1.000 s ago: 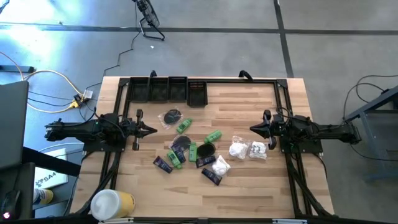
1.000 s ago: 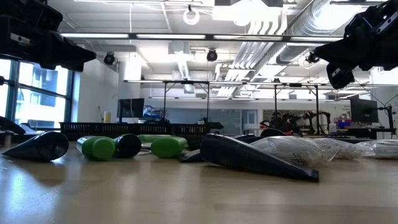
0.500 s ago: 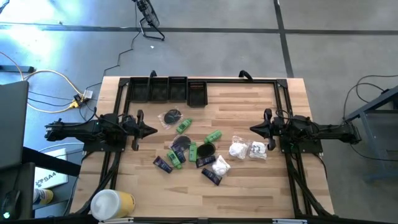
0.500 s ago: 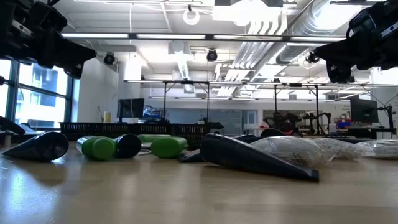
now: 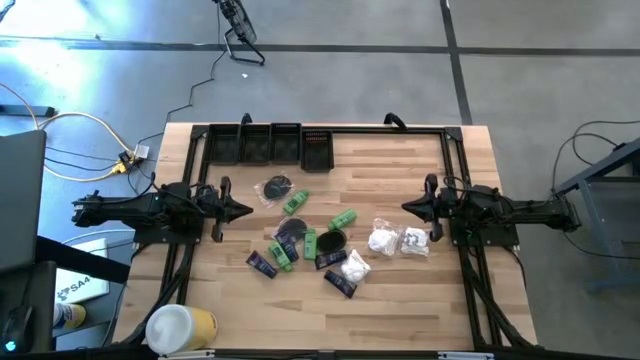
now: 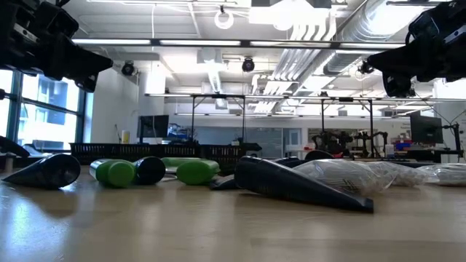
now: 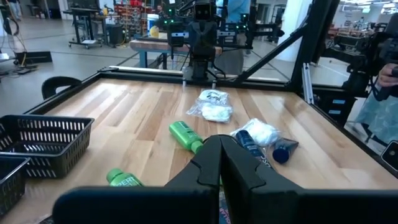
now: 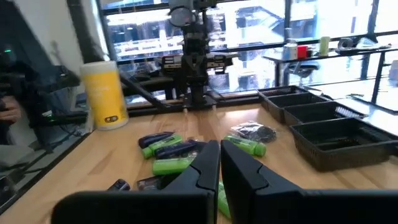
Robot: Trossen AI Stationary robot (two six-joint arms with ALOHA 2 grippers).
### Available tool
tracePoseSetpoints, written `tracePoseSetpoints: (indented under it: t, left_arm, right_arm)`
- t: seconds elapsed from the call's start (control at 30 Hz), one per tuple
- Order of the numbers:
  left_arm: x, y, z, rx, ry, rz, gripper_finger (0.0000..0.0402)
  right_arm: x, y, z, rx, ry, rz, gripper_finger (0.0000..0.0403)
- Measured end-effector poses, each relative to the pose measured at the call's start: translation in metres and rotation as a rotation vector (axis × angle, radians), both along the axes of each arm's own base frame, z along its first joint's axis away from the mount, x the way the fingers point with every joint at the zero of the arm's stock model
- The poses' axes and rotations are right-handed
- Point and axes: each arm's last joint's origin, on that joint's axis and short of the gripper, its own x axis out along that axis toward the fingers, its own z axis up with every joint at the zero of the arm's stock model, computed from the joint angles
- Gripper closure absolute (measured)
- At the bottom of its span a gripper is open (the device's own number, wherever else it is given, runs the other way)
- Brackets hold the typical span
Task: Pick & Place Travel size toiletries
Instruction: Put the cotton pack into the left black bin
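Nothing on the table has shifted over the past second; only the arms have edged slightly at the top of the low view, and both arms now hang level above the wood. Between them, the travel size toiletries lie scattered across the middle of the table (image 5: 400, 300): green bottles (image 5: 343, 219), dark sachets (image 5: 262, 264), round black discs (image 5: 332, 240) and white wrapped packets (image 5: 383, 240), none of them yet moved to the black baskets (image 5: 272, 144) along the far edge. The left gripper (image 5: 246, 210) points inward from the table's left side, its fingers pressed together and carrying nothing; the right gripper (image 5: 408, 207) mirrors it from the right side, likewise clenched and empty, touching no item. The relation that matters for a first pick appears to be nearness: the white packets lie just beside the right gripper's tip, while the wrapped disc (image 5: 274, 187) and a green bottle (image 5: 294, 203) lie near the left gripper, towards the centre. That bottle's long axis runs aslant to the left arm's line of reach, so the wrist would likely need to turn before closing across it. Either gripper must first open. A large white-and-yellow cylinder (image 5: 180, 327) stands well apart at the near left corner.
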Motion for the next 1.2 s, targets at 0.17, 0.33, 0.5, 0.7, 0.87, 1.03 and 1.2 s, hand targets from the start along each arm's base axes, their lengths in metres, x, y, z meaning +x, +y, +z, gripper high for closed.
tracePoseSetpoints:
  t: [0.17,0.33,0.5,0.7,0.87,1.03,1.2]
  left_arm:
    - [0.0,0.0,0.0,-0.006,0.002,0.0,0.04]
    - [0.0,0.0,0.0,-0.007,0.002,0.0,0.04]
    - [0.0,0.0,0.0,-0.007,0.002,-0.001,0.04]
    - [0.0,0.0,0.0,-0.007,0.002,-0.001,0.04]
    - [0.0,0.0,0.0,-0.007,0.002,-0.001,0.04]
    - [0.0,0.0,0.0,-0.007,0.002,0.0,0.04]
    - [0.0,0.0,0.0,-0.006,0.002,0.012,0.04]
  right_arm:
    - [-0.001,-0.003,0.005,0.006,-0.053,-0.106,0.0399]
    - [0.0,-0.003,0.009,0.011,-0.062,-0.114,0.04]
    - [0.001,-0.001,0.023,0.009,-0.06,-0.1,0.04]
    - [0.009,0.002,0.031,0.004,0.013,-0.077,0.04]
    - [0.019,0.003,0.04,0.057,0.112,-0.089,0.04]
    - [0.03,0.005,0.051,0.095,0.235,-0.089,0.04]
    - [0.041,0.007,0.065,0.172,0.395,-0.109,0.04]
